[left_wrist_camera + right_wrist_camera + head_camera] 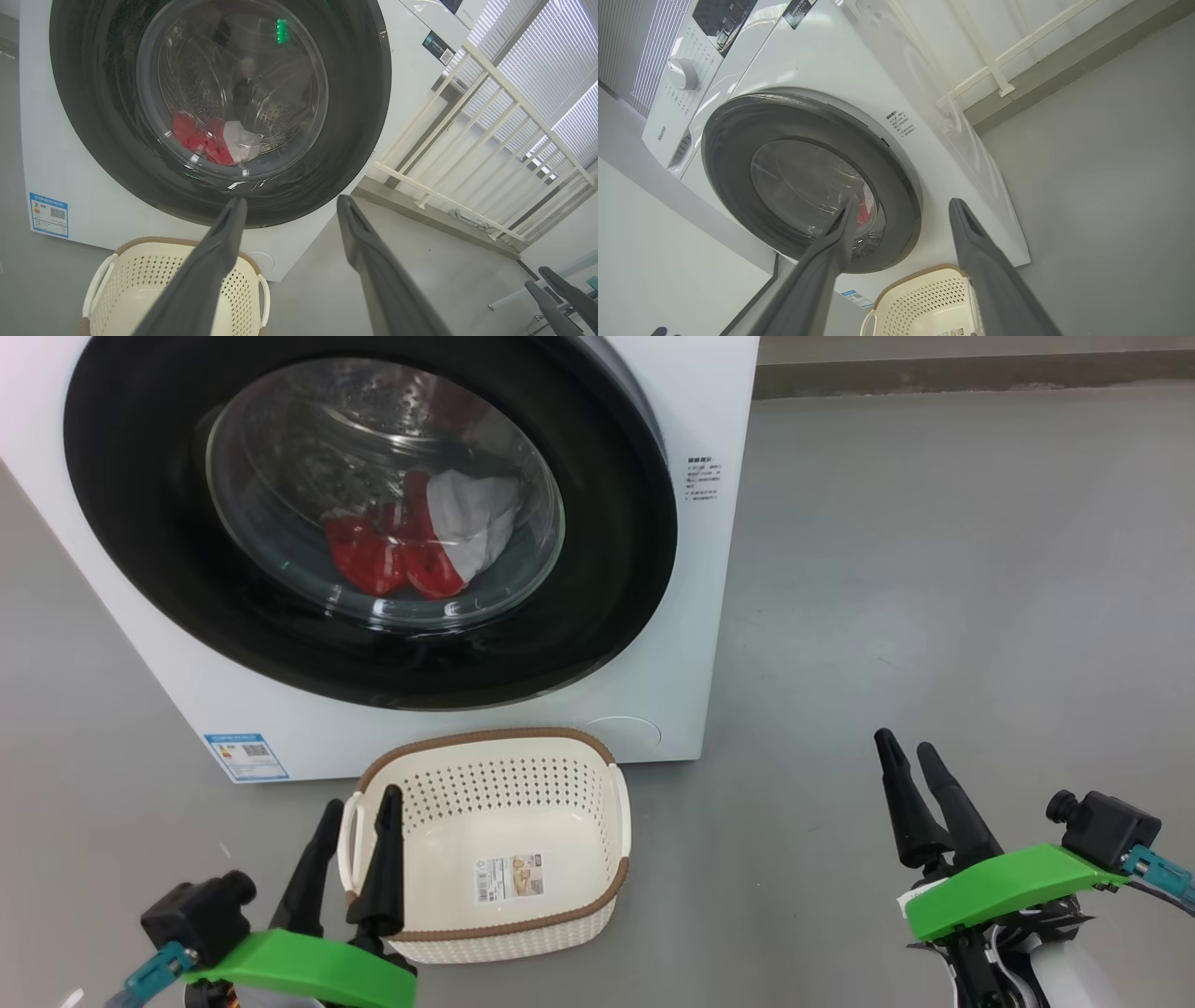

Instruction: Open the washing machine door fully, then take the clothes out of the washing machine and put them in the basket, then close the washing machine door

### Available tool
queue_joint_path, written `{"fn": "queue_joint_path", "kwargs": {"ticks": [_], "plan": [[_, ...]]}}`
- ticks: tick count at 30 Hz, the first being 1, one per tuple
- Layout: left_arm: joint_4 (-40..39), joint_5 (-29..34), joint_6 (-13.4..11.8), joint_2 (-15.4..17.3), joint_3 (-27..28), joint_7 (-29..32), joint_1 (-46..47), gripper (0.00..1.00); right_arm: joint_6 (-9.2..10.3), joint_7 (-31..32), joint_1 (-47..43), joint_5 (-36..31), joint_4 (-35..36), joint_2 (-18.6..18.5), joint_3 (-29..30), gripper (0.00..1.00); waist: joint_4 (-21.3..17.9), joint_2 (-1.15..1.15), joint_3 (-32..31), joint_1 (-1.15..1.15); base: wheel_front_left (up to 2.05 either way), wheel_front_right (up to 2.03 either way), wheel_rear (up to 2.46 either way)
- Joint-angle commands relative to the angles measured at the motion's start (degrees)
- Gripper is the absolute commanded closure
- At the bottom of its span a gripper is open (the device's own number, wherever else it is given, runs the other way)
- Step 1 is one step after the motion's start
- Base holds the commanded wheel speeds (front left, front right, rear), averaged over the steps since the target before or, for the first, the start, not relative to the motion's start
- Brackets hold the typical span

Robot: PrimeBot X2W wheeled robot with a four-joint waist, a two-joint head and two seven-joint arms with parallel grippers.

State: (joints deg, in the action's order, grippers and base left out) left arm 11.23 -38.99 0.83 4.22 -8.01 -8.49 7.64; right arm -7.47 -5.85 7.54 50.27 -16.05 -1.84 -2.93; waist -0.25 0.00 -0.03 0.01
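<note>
Nothing is done yet: door (131, 504) shut, clothes (392, 555) inside, basket (485, 735) empty; left gripper (361, 801) and right gripper (904, 744) spread apart, holding nothing.

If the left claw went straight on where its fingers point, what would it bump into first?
Most likely the lower black rim of the washing machine door. The left gripper, open, aims at it just above the basket. Depth is hard to judge from here.
</note>
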Motion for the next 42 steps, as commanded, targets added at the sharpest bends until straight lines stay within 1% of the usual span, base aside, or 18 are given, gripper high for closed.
{"fn": "queue_joint_path", "kwargs": {"ticks": [1, 6, 14, 27, 35, 42], "plan": [[-1.57, 2.41, -0.77, 0.81, 0.93, -0.94, 3.1, 0.0, -0.02, -0.78, 3.4, -2.93, 2.13, -0.65, -1.23, 0.0, -0.04, 0.0, -0.04, 0.0, 0.0, 0.0, 0.0], [-1.03, 5.7, -1.82, 0.96, 0.62, -1.76, 3.44, 0.0, -0.02, -1.2, 3.72, -7.86, 2.9, -0.71, -1.32, 0.0, -0.07, 0.0, -0.09, 0.0, 0.0, 0.0, 0.0], [-0.58, 11.01, -4.34, 1.47, 0.04, -2.06, 4.33, 0.0, -0.02, -1.79, 4.2, -16.3, 4.62, -0.8, -1.19, 0.0, -0.19, 0.0, 0.17, -0.01, 0.0, 0.0, 0.0], [-1.64, 18.48, -7.55, 2.31, -0.74, -3.7, 5.35, 0.0, -0.02, -2.32, 4.72, -26.23, 6.7, -0.94, -0.4, 0.0, -0.52, 0.0, 0.31, -0.01, 0.0, 0.0, 0.0], [-2.99, 22.54, -9.39, 2.86, -0.81, -4.52, 5.98, 0.0, -0.02, -3.13, 5.29, -31.13, 7.82, -1.04, -0.2, 0.0, -0.68, 0.0, 0.64, -0.01, 0.0, 0.0, 0.0], [-3.34, 21.6, -9.65, 2.92, -0.54, -3.79, 5.82, 0.0, -0.02, -3.02, 5.34, -31.13, 8.05, -1.04, 0.15, 0.0, -0.56, 0.0, 0.94, -0.01, 0.0, 0.0, 0.0]]}}
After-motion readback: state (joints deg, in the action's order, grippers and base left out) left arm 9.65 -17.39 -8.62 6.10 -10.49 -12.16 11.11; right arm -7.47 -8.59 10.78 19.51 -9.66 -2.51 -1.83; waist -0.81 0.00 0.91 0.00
